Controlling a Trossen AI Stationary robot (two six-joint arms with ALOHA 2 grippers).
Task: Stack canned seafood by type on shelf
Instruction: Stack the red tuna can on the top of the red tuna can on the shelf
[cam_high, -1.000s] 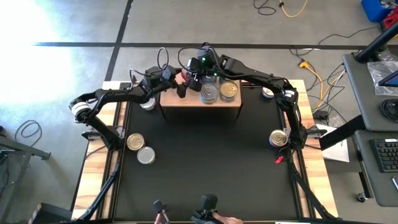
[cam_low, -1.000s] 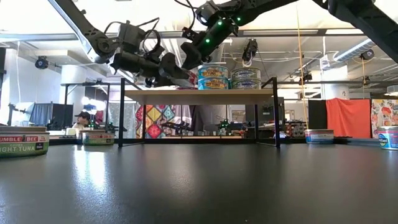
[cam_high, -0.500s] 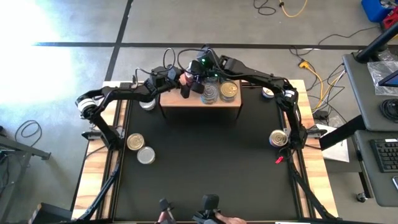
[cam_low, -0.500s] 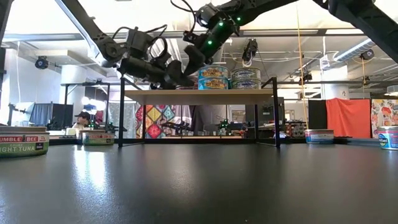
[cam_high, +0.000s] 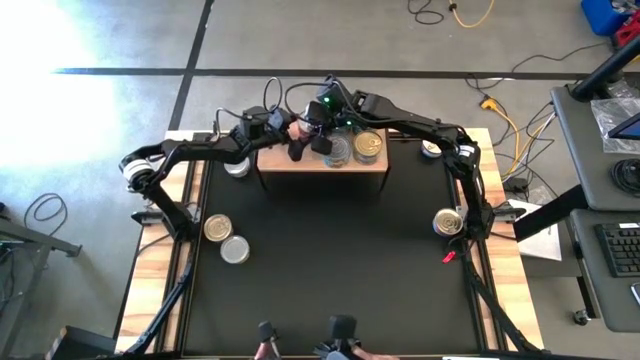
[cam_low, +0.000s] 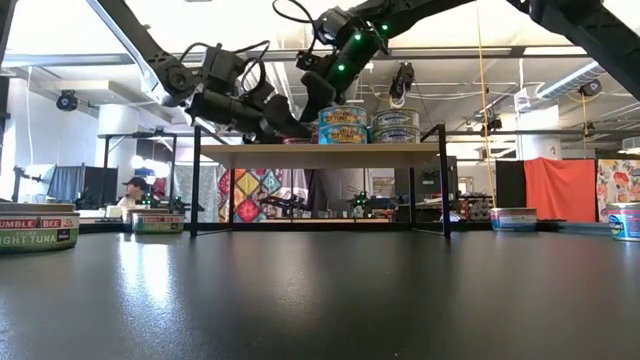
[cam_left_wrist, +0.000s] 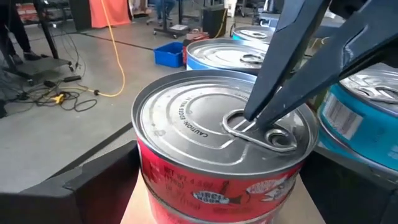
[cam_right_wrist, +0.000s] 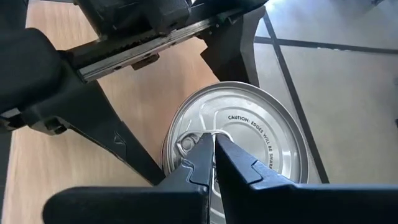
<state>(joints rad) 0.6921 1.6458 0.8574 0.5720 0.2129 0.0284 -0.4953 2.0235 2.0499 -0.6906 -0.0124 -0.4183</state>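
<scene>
— Tools first: what is different from a second ago?

— Left tool (cam_high: 298, 140) has come in over the shelf (cam_high: 322, 161) and its fingers have spread wide; they now stand apart on either side of the red-labelled tin (cam_left_wrist: 224, 155). Looks like a release.

— And the other?

— Right tool (cam_right_wrist: 211, 155), fingers pressed together, tip resting on that tin's pull-ring (cam_left_wrist: 258, 132), likely steadying it.

— Where is the tin?

— On top of another red-labelled tin on the shelf, just beside the blue-labelled stack (cam_low: 343, 125), on the side toward the left arm. Several tins remain on the desk (cam_high: 330, 260).
</scene>
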